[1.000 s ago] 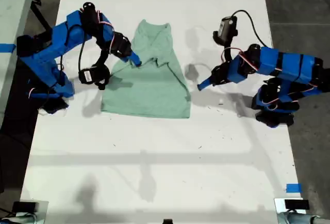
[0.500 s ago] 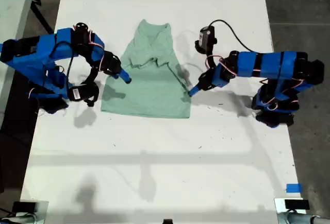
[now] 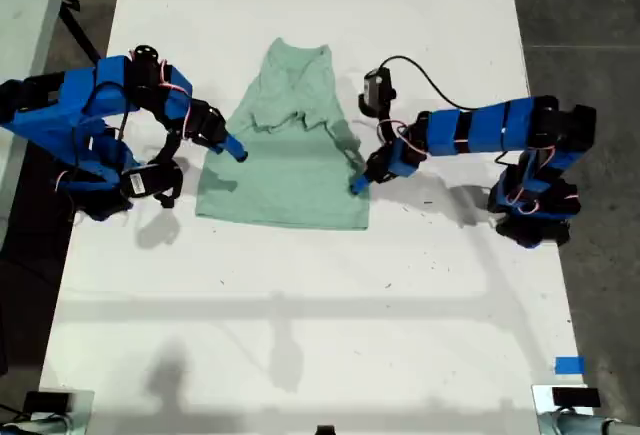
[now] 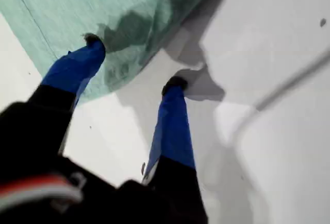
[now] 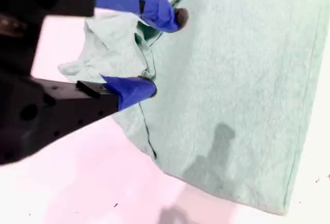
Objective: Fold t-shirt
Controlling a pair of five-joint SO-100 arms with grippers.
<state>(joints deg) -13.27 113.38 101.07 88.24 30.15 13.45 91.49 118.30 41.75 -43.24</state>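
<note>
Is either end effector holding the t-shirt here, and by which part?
No. Both are open: my first end effector at the edge of the t-shirt, my second end effector well above it.

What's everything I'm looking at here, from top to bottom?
t-shirt: one, pale mint green, lying partly folded on the table's far half in the exterior view.
table: one, white, filling the middle of the exterior view.
tape: one small blue piece, near the table's edge at the exterior view's lower right.
floor: dark grey, along both sides of the exterior view.
my first tool: one, blue, open, at the shirt's edge on the exterior view's right.
my second tool: one, blue, open, well above the bunched cloth on the exterior view's left.
</note>
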